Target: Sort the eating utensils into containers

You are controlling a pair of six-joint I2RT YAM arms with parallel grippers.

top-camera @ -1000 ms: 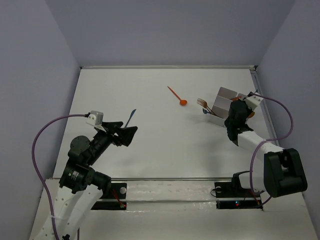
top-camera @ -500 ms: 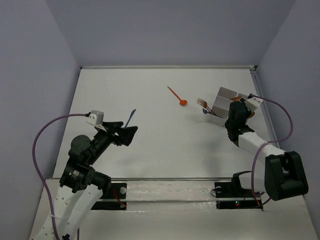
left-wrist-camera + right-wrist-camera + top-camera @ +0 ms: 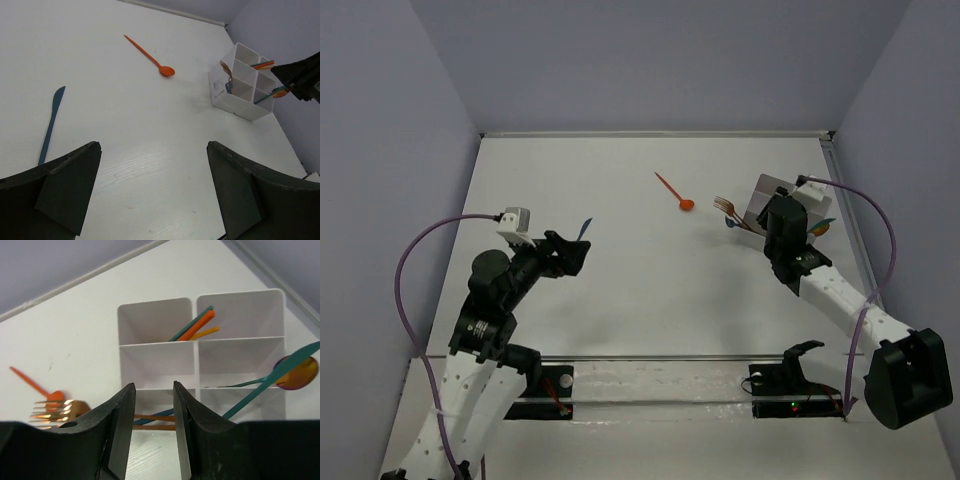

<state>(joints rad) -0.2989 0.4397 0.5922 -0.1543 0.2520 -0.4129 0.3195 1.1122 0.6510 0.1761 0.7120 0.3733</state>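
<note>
Our right gripper (image 3: 153,395), jaws parted and empty, hides the tray's (image 3: 159,362) near compartments. Well apart from the tray, our left gripper (image 3: 152,150) gapes wide, cutting off a blue knife's (image 3: 51,122) end.

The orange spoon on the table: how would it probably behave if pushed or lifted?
The orange spoon looks thin and plastic, so it is probably light and slightly bendy. Lying flat on the smooth table, it would likely slide or spin when pushed rather than roll.

Black left claw (image 3: 154,150): teal knife (image 3: 51,125) ahead-left, orange spoon (image 3: 150,56) beyond. Black right claw (image 3: 153,390): white tray (image 3: 158,343) ahead, copper forks (image 3: 55,409) to its left
</note>
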